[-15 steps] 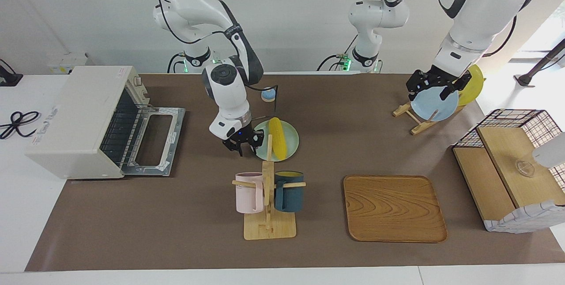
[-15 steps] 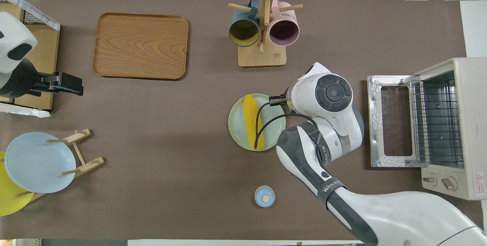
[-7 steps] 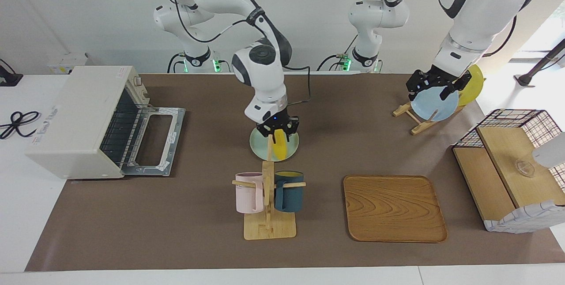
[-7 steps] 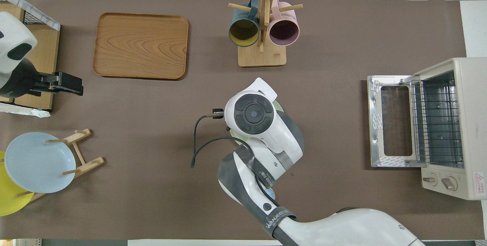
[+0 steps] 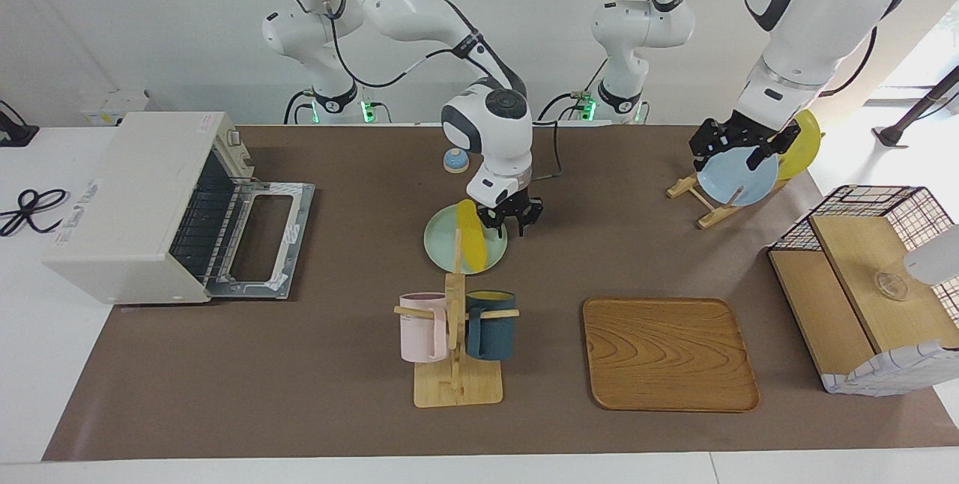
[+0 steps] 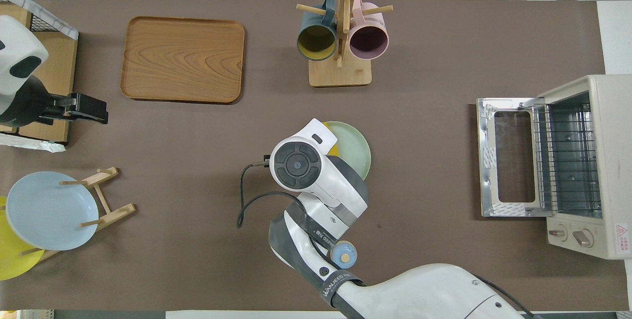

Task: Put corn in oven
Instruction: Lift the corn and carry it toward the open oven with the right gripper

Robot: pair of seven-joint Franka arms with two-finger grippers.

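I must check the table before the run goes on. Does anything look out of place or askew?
Nothing stands out. The corn lies on the pale green plate, the oven door is folded down flat, and the mugs hang on their rack.

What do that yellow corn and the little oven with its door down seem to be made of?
The corn looks like smooth moulded plastic: even bright yellow with no husk, probably a toy. The oven seems to be painted off-white sheet metal with a matte finish; its open door has a shiny metal frame around a glass pane, and a thin metal wire rack sits inside.
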